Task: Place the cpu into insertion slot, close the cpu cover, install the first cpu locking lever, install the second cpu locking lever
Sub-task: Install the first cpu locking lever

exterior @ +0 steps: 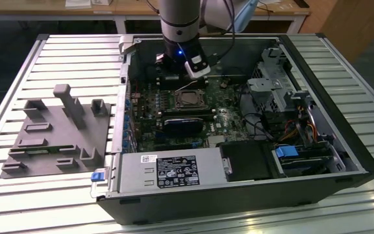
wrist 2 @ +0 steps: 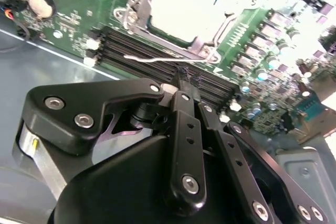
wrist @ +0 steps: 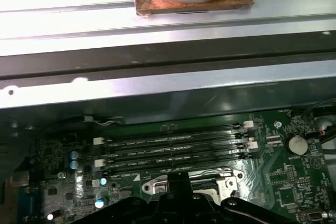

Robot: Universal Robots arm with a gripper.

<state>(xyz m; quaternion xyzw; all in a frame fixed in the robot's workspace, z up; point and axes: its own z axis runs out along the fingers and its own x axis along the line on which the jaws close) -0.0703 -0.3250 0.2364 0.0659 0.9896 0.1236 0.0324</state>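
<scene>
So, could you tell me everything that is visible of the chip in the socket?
The chip is a flat square with a pale metal top that glares in the second wrist view. It lies flat in the socket on the green board, with a thin silver frame around its edges. The shut pincer hovers beside it over the black memory slots, not touching it.

You are looking at one square silver-grey metal chip (wrist 2: 184, 9), one green motherboard (wrist 2: 73, 19), and four long black memory slots (wrist: 173, 150).
</scene>
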